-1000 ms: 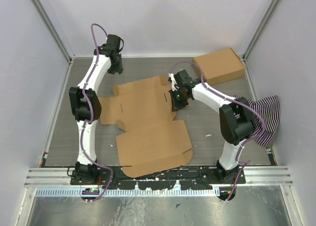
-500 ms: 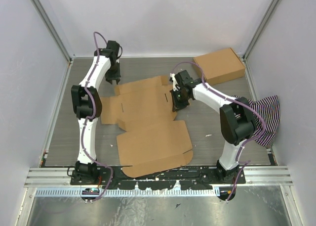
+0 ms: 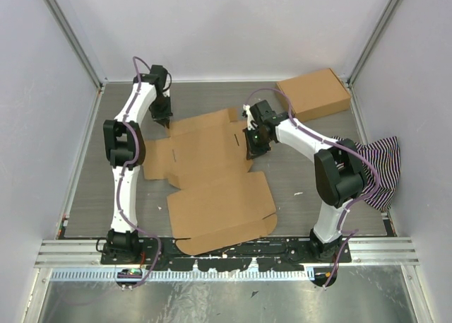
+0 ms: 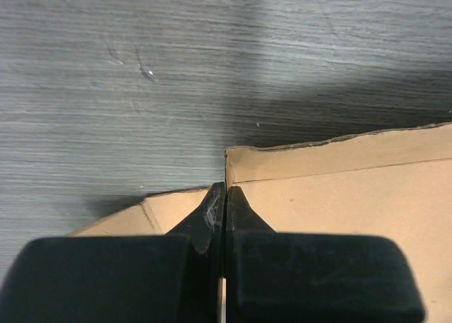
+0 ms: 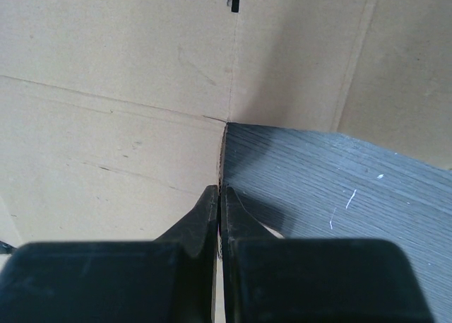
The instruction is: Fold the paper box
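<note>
While the left gripper (image 4: 224,190) and right gripper (image 5: 220,190) each clench an edge of the box (image 3: 212,174), lying flat beneath them, side-flap raising seems the step; next, lift both edges together, hinging them along the creases.

The place reads as a robotics lab work cell. A grey wood-grain desk (image 3: 92,189) is enclosed by plain white panels (image 3: 233,26) set in aluminium profile posts (image 3: 70,37). At 6 o'clock, the left arm (image 3: 126,160) and the right arm (image 3: 332,181) are bolted to an aluminium rail (image 3: 233,251), with a slotted cable duct (image 3: 212,274) alongside.
</note>
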Controlling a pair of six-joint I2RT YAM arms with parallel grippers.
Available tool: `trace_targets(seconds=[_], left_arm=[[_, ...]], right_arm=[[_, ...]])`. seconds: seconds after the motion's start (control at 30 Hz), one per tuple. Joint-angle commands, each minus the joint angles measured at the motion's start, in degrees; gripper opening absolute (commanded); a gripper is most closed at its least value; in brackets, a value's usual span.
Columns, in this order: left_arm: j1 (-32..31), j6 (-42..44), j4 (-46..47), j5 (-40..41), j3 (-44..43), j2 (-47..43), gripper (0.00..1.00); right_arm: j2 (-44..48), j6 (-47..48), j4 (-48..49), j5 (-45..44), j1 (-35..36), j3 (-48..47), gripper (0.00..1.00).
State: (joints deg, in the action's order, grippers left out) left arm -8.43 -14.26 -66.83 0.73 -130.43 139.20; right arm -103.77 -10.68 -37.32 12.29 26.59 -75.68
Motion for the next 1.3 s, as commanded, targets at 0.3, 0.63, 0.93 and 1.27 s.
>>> trace_targets(seconds=[0.3, 0.63, 0.93, 1.27], left_arm=[[0.43, -0.59, 11.21, -5.88, 4.01, -11.80, 0.00], [-0.29, 0.31, 50.84, -6.27, 31.66, -31.86, 0.00], [-0.70, 2.10, 73.94, -12.61, 52.32, -40.30, 0.00], [-1.20, 2.13, 80.75, -15.58, 55.84, -41.91, 0.00]], right_arm=[[0.15, 0.61, 1.76, 1.24, 0.23, -7.08, 0.48], [1.88, 2.21, -0.29, 7.56, -9.47, -25.58, 0.52], [-0.47, 5.60, -0.57, 10.73, -12.53, -34.79, 0.50], [-4.92, 5.96, 0.28, 8.74, -12.42, -35.92, 0.44]])
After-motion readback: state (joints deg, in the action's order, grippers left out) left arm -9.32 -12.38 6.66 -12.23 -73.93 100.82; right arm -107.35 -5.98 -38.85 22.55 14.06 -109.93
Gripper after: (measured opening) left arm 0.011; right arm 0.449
